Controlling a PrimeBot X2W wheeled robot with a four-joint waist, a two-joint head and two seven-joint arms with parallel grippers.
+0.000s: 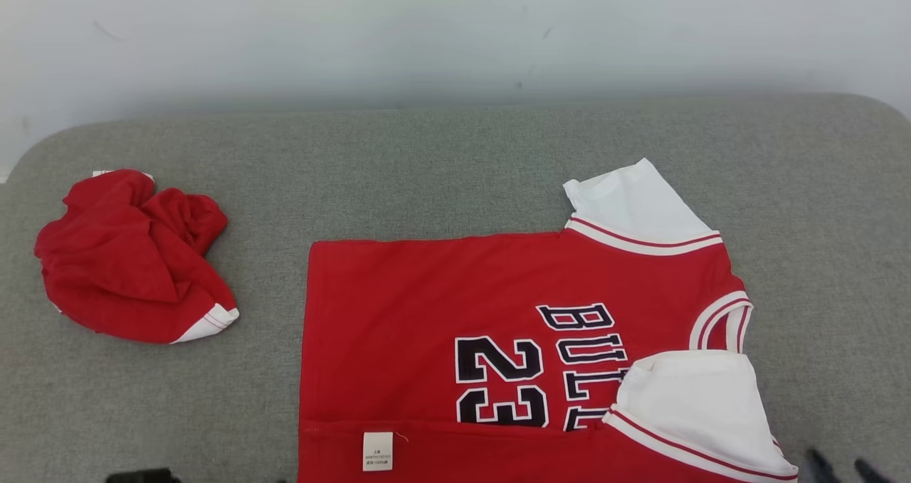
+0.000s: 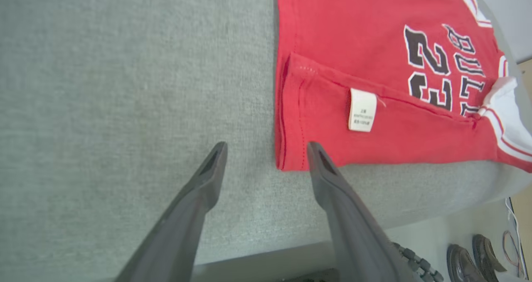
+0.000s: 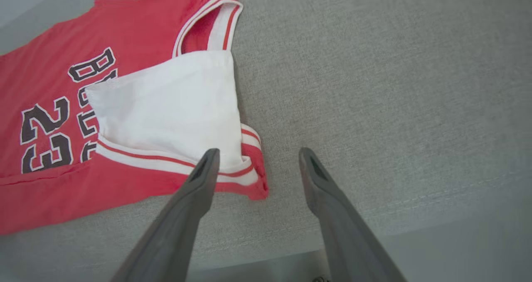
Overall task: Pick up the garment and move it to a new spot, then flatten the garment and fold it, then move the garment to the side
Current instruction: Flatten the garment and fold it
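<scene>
The garment is a red jersey with white sleeves and a black "23". It lies flat on the grey cloth-covered table, right of centre. Its near long edge is folded up over the front, showing a white care label. The near white sleeve lies folded in over the print. My left gripper hangs open just above the garment's near hem corner, holding nothing. My right gripper is open too, empty, above the folded shoulder corner; its dark tips show at the head view's bottom right.
A second red garment lies crumpled at the table's left. A pale wall runs behind the table. The rounded front edge is close below my grippers, with shoes on the floor beyond it.
</scene>
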